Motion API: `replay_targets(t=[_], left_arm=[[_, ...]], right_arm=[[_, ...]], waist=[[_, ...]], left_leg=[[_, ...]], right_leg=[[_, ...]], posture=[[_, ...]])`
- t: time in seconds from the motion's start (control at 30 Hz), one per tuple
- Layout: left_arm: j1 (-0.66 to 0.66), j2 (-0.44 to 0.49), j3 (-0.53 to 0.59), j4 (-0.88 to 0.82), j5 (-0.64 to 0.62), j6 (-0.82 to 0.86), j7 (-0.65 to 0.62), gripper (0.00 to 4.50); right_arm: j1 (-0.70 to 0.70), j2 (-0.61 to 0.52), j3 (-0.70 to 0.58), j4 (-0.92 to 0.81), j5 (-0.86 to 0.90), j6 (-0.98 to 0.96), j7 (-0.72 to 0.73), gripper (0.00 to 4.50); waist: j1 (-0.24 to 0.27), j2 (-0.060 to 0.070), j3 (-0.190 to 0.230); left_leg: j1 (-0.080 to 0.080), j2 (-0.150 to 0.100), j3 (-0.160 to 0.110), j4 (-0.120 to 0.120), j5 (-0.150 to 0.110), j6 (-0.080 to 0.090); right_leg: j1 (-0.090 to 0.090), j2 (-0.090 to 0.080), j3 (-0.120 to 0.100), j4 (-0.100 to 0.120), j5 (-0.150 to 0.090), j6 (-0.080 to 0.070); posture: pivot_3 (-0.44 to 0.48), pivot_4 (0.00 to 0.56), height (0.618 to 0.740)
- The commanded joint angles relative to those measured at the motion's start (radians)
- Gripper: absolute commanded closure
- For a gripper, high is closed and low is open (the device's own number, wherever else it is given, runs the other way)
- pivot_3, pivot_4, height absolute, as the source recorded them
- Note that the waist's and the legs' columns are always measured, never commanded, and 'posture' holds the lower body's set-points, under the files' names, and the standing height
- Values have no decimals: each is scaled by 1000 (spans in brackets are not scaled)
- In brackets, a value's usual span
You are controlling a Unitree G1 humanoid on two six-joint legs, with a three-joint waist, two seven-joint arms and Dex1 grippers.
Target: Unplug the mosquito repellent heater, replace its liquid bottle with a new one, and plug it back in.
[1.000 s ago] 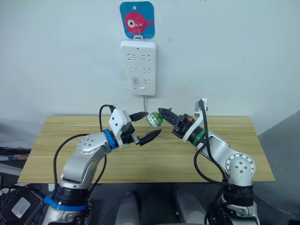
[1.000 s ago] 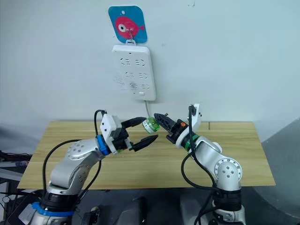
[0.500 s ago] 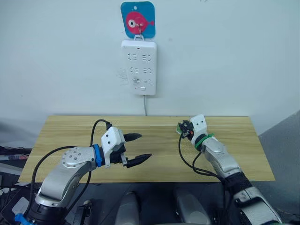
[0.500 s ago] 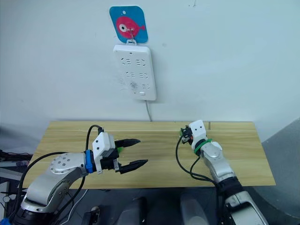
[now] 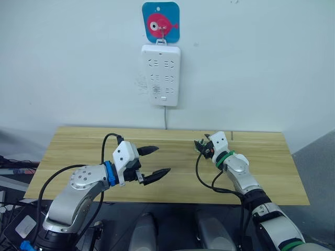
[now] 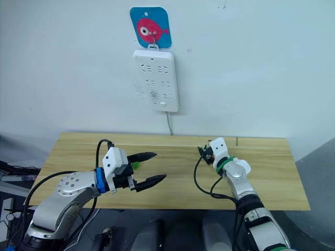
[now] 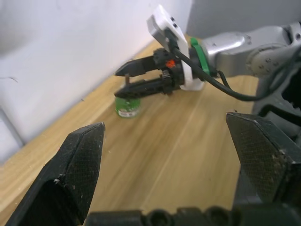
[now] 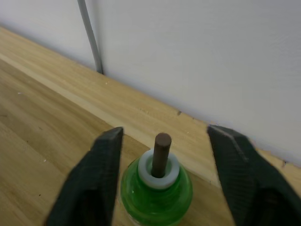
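- My right pincer (image 8: 162,133) hung with its two fingers apart, one on each side of the green liquid bottle (image 8: 155,190). Neither finger pressed on it, as far as I could see.
- The bottle stood upright on the table (image 5: 78,141), below the power strip (image 5: 160,75) and a little to the right of the strip's cable (image 5: 166,117), close to the wall.
- My left pincer (image 5: 161,159) was also spread wide and held nothing. It hovered over the table below the power strip, slightly to its left.
- I judged the bottle light and stiff, likely glass or hard plastic, so too hard a squeeze might crack it or shoot it sideways out of my fingers.
- Its rounded shoulders looked smooth and slippery. The thin brown wick (image 8: 162,153) rising from the white collar (image 8: 158,173) looked brittle, so that was no place to grip.
- The best hold seemed low on the straight body, fingers on opposite sides and well beneath the collar.
- It sat on a small base, so an off-centre touch could tip it over.
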Motion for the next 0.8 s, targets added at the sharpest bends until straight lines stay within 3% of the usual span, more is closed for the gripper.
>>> replay_targets(t=[0.03,0.07,0.27,0.43,0.8], left_arm=[[67,-15,46,0,28,-44,49,0],[101,-20,60,12,39,-53,66,0],[329,-111,167,93,99,-169,194,0],[402,-137,223,195,124,-245,216,0],[150,-189,214,502,219,-372,311,0]], right_arm=[[54,-35,-20,-194,31,78,66,231],[78,-56,-8,-268,34,115,102,29],[177,-247,93,-761,56,368,332,29],[164,-313,122,-969,66,591,371,29],[146,-287,174,-1194,47,906,299,29]], waist=[[0,0,0],[-1,0,0],[-2,1,0],[1,0,0],[3,-3,20]], left_leg=[[0,0,0,0,0,0],[0,0,0,-1,0,0],[0,1,-1,0,0,0],[1,0,-2,1,0,0],[1,0,-1,3,4,-2]], right_leg=[[0,0,0,0,0,0],[0,0,0,0,0,0],[0,0,0,0,0,0],[1,0,-1,0,0,0],[3,0,0,-2,1,3]], posture=[[-59,217,725],[-59,217,725],[-74,213,725],[-67,206,725],[-90,309,725]])
